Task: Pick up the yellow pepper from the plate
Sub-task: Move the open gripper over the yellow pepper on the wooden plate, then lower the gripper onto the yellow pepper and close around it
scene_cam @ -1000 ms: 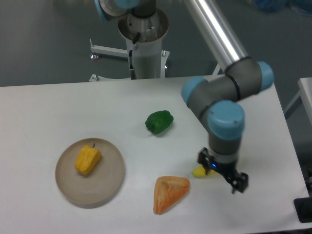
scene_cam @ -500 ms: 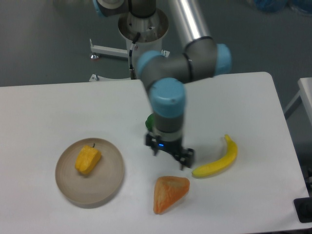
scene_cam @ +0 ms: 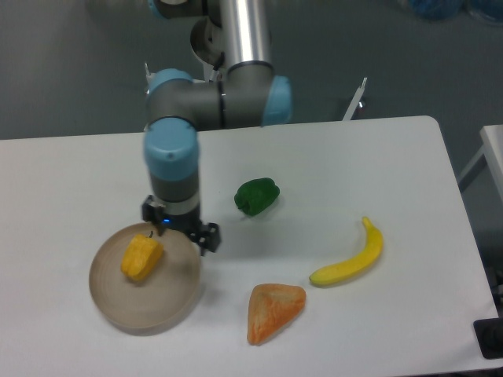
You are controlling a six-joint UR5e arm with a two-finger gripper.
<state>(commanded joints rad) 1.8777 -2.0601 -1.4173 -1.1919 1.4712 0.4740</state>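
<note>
We see the small blocky yellow-orange pepper (scene_cam: 141, 258) lying on the round beige-tan plate (scene_cam: 161, 302), left of centre. Black two-finger gripper (scene_cam: 180, 228) sits over plate's upper right rim, just beside pepper; fingers spread apart, holding nothing. Green pepper (scene_cam: 256, 195) nearby on white table (scene_cam: 409, 181).

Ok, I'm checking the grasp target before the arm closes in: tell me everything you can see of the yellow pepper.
The yellow pepper is a small, blocky yellow-orange piece with a smooth, slightly glossy, plastic-looking skin and a short dark stem pointing up and away from the camera. It lies tilted on the left half of the beige plate, touching only the plate. The gripper is just up and to its right, over the plate's rim, not holding it.
</note>
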